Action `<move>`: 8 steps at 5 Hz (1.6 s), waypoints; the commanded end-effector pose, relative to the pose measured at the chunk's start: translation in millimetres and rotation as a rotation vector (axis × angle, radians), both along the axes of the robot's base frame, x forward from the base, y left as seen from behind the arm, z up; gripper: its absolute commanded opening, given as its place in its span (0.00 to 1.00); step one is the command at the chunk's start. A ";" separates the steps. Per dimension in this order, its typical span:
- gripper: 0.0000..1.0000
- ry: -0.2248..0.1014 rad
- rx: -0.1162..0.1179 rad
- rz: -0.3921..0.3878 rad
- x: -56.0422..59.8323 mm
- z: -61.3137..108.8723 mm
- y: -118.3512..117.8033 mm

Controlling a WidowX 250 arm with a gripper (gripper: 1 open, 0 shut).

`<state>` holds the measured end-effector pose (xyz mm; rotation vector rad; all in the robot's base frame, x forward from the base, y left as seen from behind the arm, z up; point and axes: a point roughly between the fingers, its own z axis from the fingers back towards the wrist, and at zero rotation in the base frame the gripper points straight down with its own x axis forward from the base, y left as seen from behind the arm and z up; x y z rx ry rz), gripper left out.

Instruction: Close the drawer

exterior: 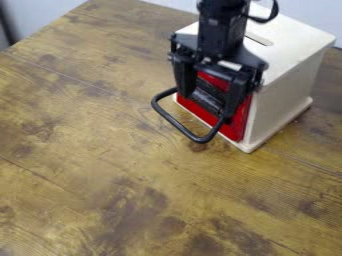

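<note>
Hanging right in front of the drawer, gripper fingers spread wide apart. Sitting on the table, handle sticking out.

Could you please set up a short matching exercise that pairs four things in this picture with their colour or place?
Things:
1. red drawer front
2. black wire loop handle
3. pale wooden cube casing
4. black tool

Descriptions:
A. lies low over the tabletop, sticking out toward the left
B. has a slot on its top
C. stands right in front of the drawer, fingers pointing down
D. red, set flush in the casing's face

Pairs: 1-D, 2-A, 3-B, 4-C
</note>
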<state>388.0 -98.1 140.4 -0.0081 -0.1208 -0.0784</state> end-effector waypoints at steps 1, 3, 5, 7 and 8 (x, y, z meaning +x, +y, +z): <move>1.00 -0.057 -0.011 0.015 21.0 23.6 2.0; 1.00 -0.051 -0.013 -0.006 28.9 19.8 16.5; 1.00 -0.066 -0.011 -0.012 26.6 26.1 36.8; 1.00 -0.083 -0.012 -0.060 18.2 36.5 26.9; 1.00 -0.097 -0.014 -0.095 16.9 36.8 32.9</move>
